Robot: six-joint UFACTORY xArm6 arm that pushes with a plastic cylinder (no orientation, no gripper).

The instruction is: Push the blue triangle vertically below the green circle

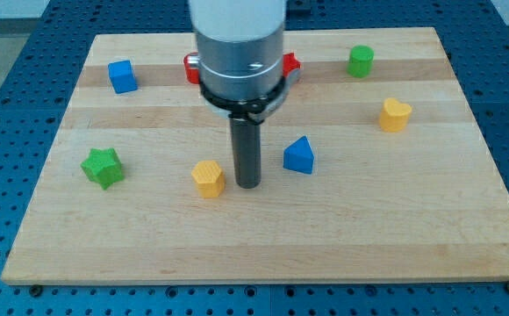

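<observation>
The blue triangle (pixel 298 155) sits near the middle of the wooden board (pixel 263 237). The green circle (pixel 361 61) stands near the view's top right, above and to the right of the triangle. My tip (pixel 247 184) rests on the board just left of the blue triangle, with a small gap between them, and right beside a yellow block (pixel 208 178) on its left.
A blue cube (pixel 123 76) lies at the top left. A green star (pixel 103 167) lies at the left. A yellow heart (pixel 395 114) lies at the right. Red blocks (pixel 290 64) are partly hidden behind the arm at the top.
</observation>
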